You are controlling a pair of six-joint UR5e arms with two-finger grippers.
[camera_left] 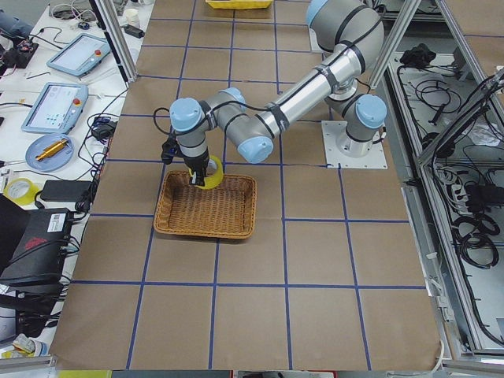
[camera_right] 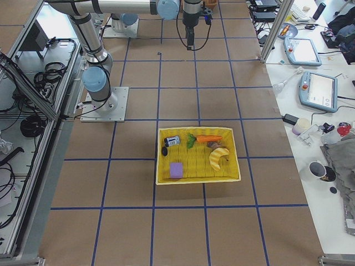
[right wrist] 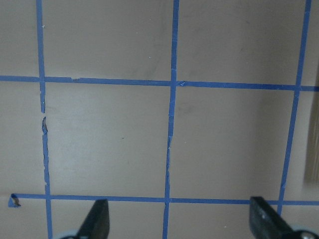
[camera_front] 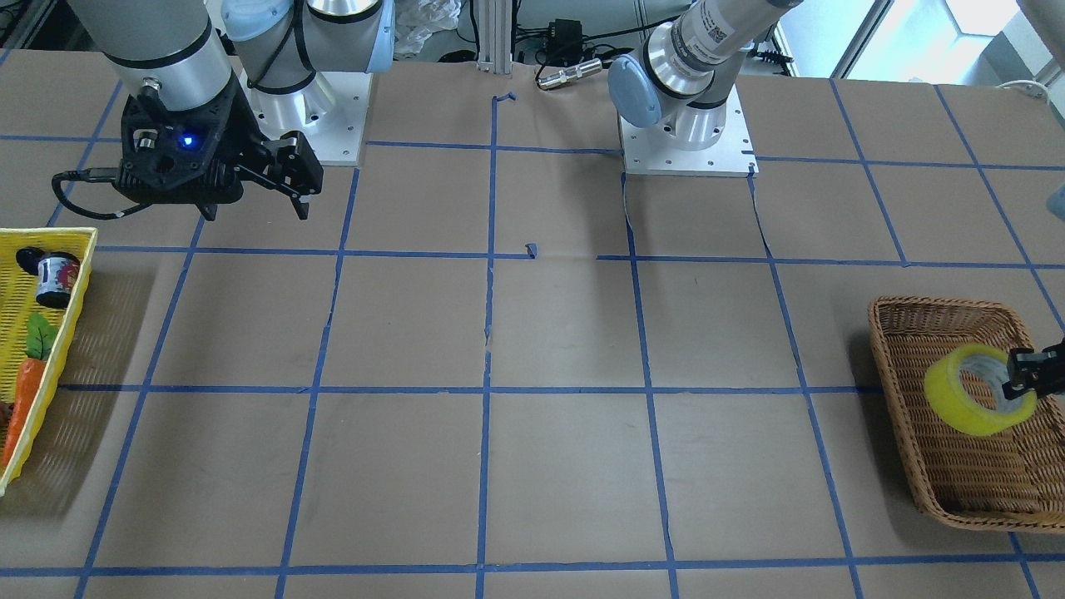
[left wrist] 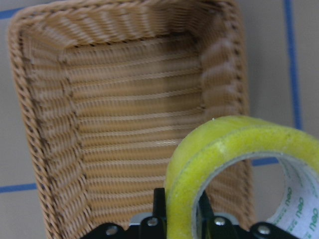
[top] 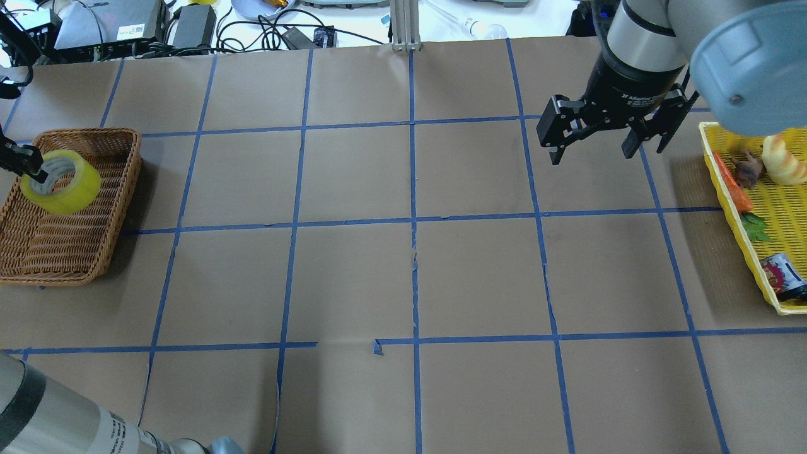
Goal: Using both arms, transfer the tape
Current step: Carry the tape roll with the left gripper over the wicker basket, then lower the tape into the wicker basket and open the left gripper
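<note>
The yellow tape roll (top: 65, 189) hangs tilted above the far part of the wicker basket (top: 120, 208), held by my left gripper (top: 31, 169), which is shut on the roll's wall. In the left wrist view the tape (left wrist: 224, 159) stands on edge between the fingers over the basket (left wrist: 50, 149). It also shows in the front view (camera_front: 965, 408) with the left gripper (camera_front: 1025, 378) at the frame's right edge. My right gripper (top: 596, 154) is open and empty, hovering above bare table; its spread fingers (right wrist: 97, 219) frame blue grid lines.
A yellow tray (top: 737, 233) with a carrot, a croissant, a small can and other items lies at the table's right end, beside the right gripper. Blue tape grid lines cover the brown table. Cables and devices lie along the far edge.
</note>
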